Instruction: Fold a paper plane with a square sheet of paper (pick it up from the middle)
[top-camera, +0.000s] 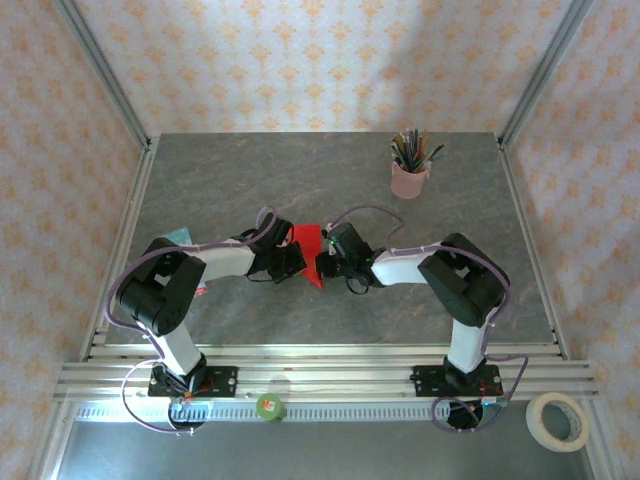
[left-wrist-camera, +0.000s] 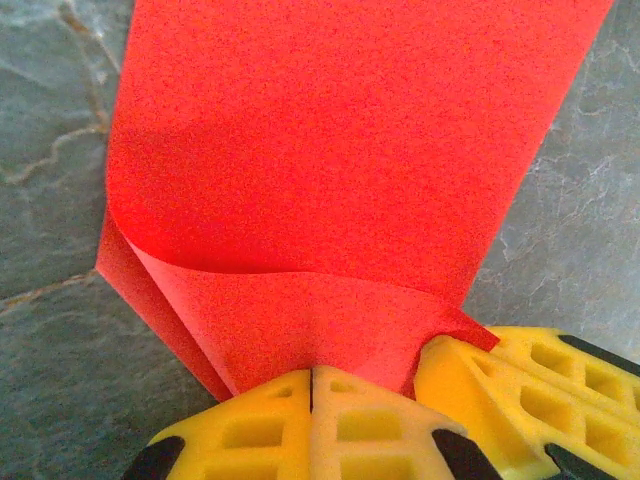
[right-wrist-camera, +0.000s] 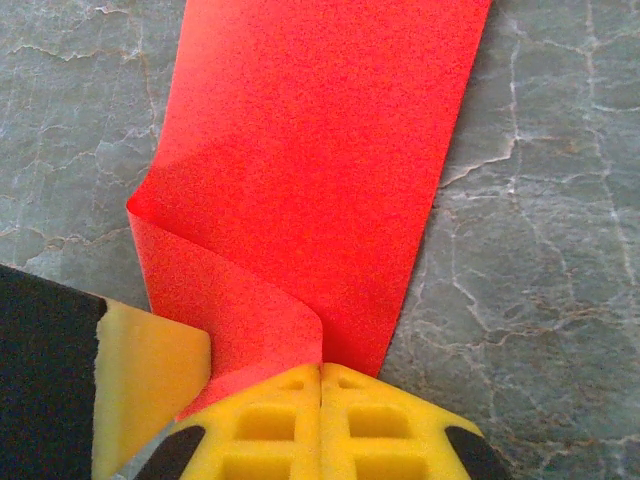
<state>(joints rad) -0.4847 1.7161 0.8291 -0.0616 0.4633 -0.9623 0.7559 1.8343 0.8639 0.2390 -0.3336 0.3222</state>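
Jaws of the left gripper (left-wrist-camera: 312, 385): pressed together on the near edge of the square sheet of paper (left-wrist-camera: 330, 150), which curls out of the grip in a soft, uncreased fold. Jaws of the right gripper (right-wrist-camera: 320, 375): likewise closed, pinching the same red sheet just beside the left pair. The sheet is doubled over itself, its far part reaching out over the grey marbled tabletop (top-camera: 250, 180), midway between the two arms. A pink pencil cup (top-camera: 409, 180) stands well apart, toward the far right.

Likely a lab rig: aluminium rails (top-camera: 320, 372), patterned walls (top-camera: 320, 60) (marbled tabletop (top-camera: 250, 180))
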